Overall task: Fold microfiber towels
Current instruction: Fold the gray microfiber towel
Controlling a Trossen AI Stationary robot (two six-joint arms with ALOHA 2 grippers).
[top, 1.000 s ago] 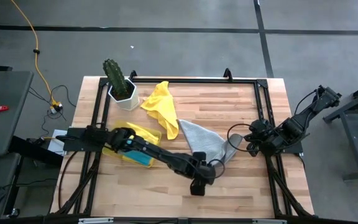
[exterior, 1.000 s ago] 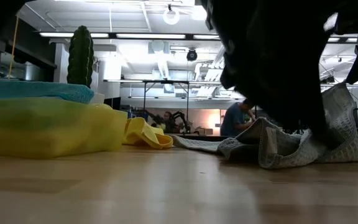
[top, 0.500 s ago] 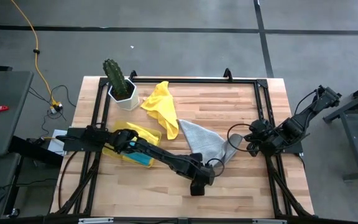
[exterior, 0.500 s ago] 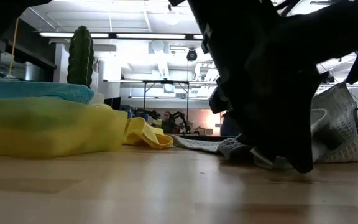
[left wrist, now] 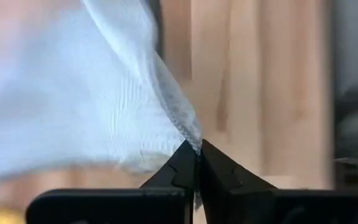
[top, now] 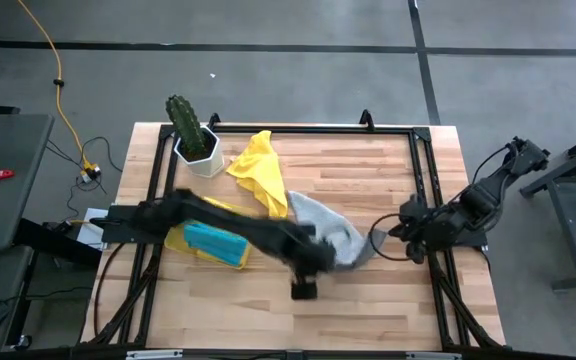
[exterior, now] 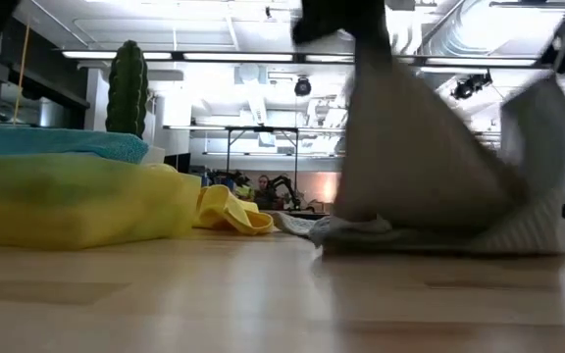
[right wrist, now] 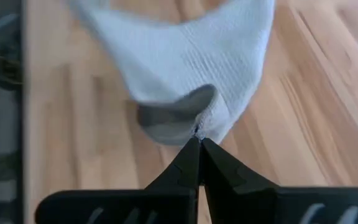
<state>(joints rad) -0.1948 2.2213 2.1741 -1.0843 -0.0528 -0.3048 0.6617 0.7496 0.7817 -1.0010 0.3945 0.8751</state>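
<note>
A grey microfiber towel lies right of the table's middle, pulled up at two places. My left gripper is shut on its near-left part, high above the wood. My right gripper is shut on its right end, a little lower. The towel's middle sags onto the table between them. A yellow microfiber towel lies crumpled at the far middle. A turquoise one rests in a yellow tray at the left. My left gripper pinches an edge of the grey towel between its two fingertips, coming steeply from above. The cloth hangs from the fingers in a slanting sheet down to the table. My right gripper pinches a corner of the grey towel between its two fingertips, slanting down from the table's right side. That end stands lifted, and the cloth below it rests on the wood.
A potted cactus stands at the far left corner. A black frame runs around the table top. Bare wood lies along the near edge and at the far right.
My left gripper has taken hold of the grey towel near the table and risen fast, drawing that part up into a tall peak. My right gripper has risen slightly and rolled, its end of the towel going with it. The towel's middle has stayed on the table.
</note>
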